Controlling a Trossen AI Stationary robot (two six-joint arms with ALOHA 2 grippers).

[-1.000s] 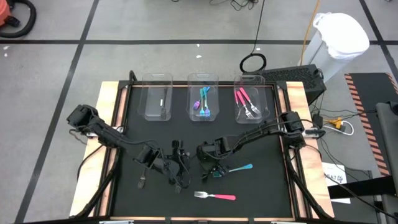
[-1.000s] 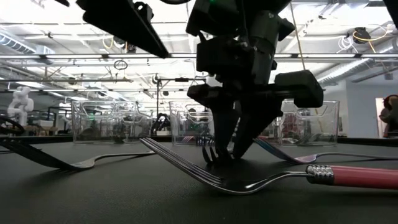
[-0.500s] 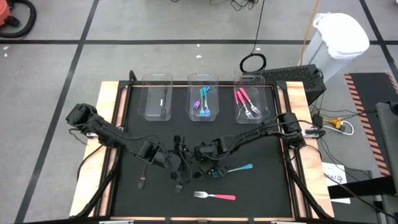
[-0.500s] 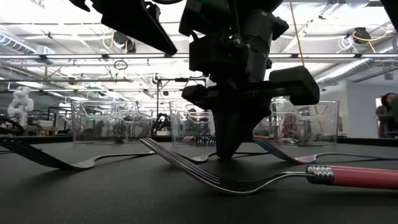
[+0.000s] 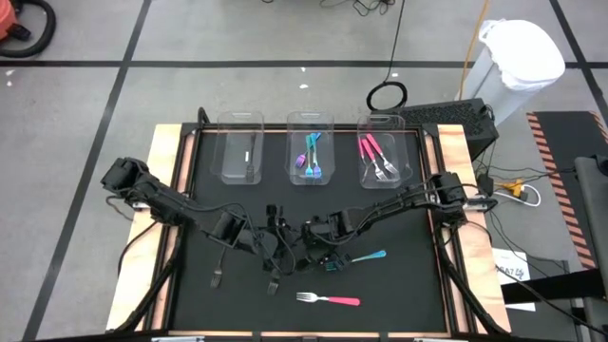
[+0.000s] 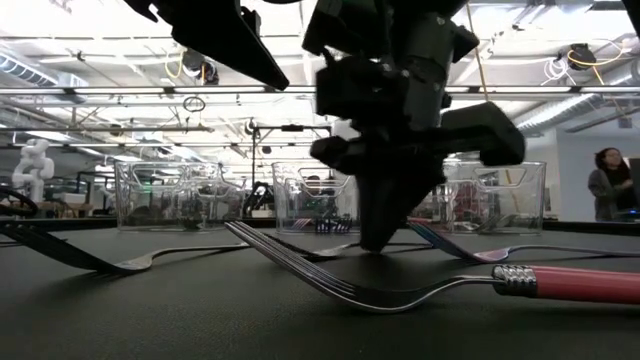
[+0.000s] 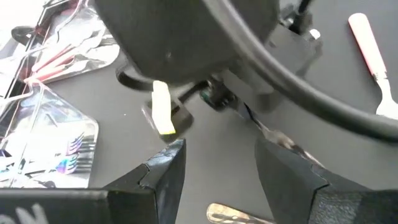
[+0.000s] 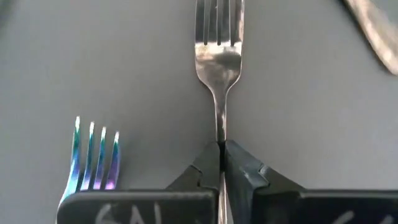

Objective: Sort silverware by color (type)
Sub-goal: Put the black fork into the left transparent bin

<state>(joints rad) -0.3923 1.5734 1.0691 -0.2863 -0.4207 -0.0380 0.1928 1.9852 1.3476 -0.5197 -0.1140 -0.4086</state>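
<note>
R hand [image 8: 221, 155] closed since prior | clamps grey fork [image 8: 219, 56] neck | L hand [image 7: 214, 171] open

Robotics lab: open industrial ceiling with pipes [image 6: 120, 95], taped concrete floor [image 5: 85, 95], white humanoid robot [image 6: 32, 165].

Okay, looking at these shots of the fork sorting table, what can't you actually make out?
- Handle of the dark fork held by the right gripper: right wrist view, hidden by its own fingers.
- Left bin contents: high view, too small to tell.
- Forks under the arms mid-table: high view, covered by the left gripper and both arms.
- Pink fork handle end: low view, cut off by the edge.
</note>
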